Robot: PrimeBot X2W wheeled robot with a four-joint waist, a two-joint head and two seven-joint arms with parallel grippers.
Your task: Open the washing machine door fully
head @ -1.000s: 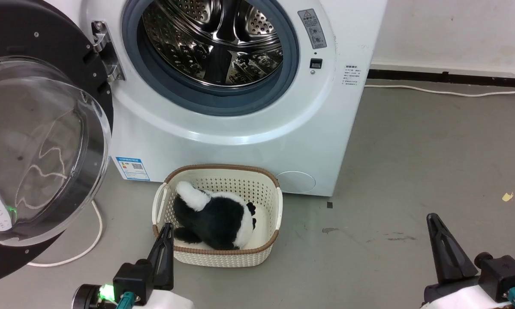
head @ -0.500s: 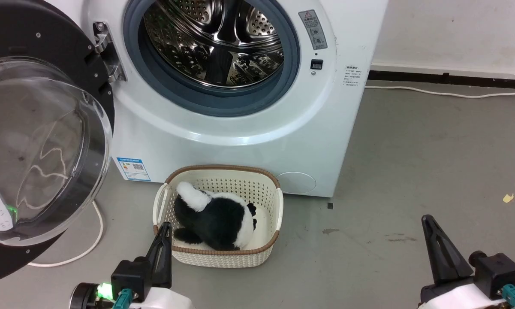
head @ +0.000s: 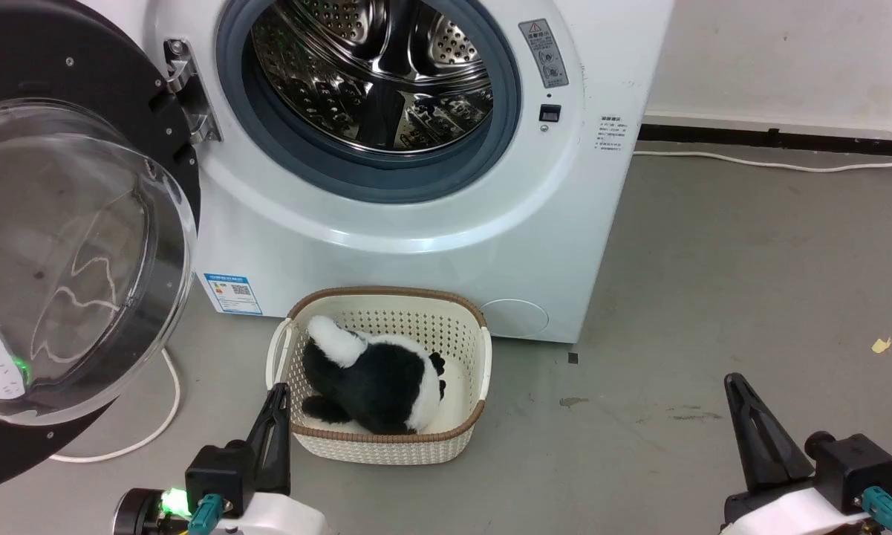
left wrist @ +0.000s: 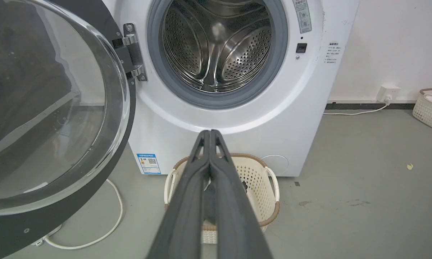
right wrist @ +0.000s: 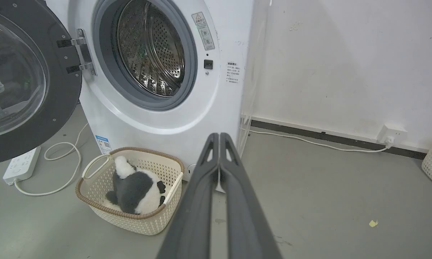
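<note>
**Head view.** The large, round, glossy black washing machine door [head: 74,245], with its bulging clear glass bowl, is recorded at the left of frame. It is swung well clear of the white front-loading washing machine [head: 416,253] and hangs on a metal hinge [head: 189,93]. The grey rubber-rimmed steel drum opening [head: 371,74] is uncovered. A cream perforated plastic basket with a brown rim [head: 483,357] is noted on the grey floor [head: 713,260], just in front of the machine. A black-and-white plush toy [head: 371,383] lies in it. The left gripper [head: 278,394] is seen at lower left, closed with nothing held, its tip just beside the basket's near left corner. The right gripper [head: 739,390] is seen at lower right over bare floor, well apart from the basket, also closed and empty.

**Left wrist view.** The two dark fingers are pressed together with nothing between them. They are aimed at the machine's lower front, above the basket. The door is at the left, apart from the fingers.

**Right wrist view.** The fingers are likewise closed on nothing. The door is at upper left, its inner face turned outward. A white power strip [right wrist: 21,165] and a looped white cable [right wrist: 63,169] are noted on the floor near the door's lower edge.
</note>
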